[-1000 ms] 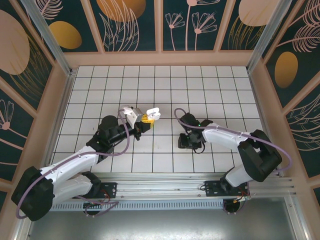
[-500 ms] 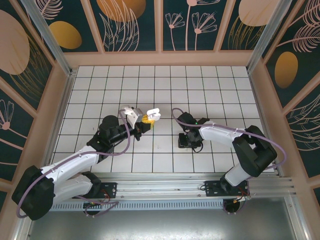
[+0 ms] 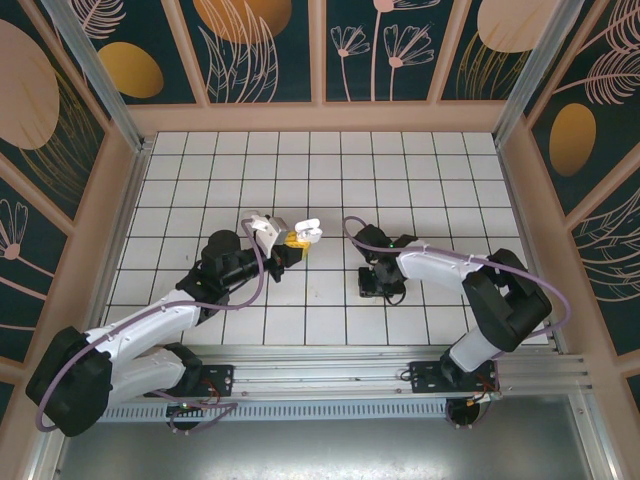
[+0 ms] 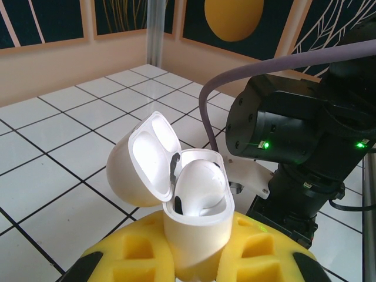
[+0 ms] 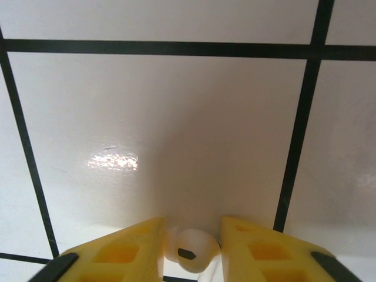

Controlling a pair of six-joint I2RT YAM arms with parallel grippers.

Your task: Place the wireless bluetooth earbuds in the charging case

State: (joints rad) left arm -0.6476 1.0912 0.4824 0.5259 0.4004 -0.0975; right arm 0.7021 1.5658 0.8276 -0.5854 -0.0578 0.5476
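My left gripper (image 3: 290, 238) is shut on the white charging case (image 4: 197, 229), holding it upright above the tiled floor with its lid (image 4: 141, 164) swung open to the left. One white earbud (image 4: 200, 185) sits inside the case. From above, the case (image 3: 306, 229) shows just past the yellow fingertips. My right gripper (image 3: 381, 285) points down at the floor to the right of the case. Its yellow pads (image 5: 129, 252) press from both sides on a second small white earbud (image 5: 189, 249) lying on a tile.
The white tiled floor (image 3: 330, 170) is boxed in by low wooden walls (image 3: 320, 118) on three sides. The black right wrist (image 4: 294, 129) hangs close behind the held case. The rail with the arm bases (image 3: 330, 380) runs along the near edge.
The right gripper's jaws have narrowed onto the earbud on the floor, and the right arm has shifted slightly left. The left gripper still holds the open case in nearly the same place.
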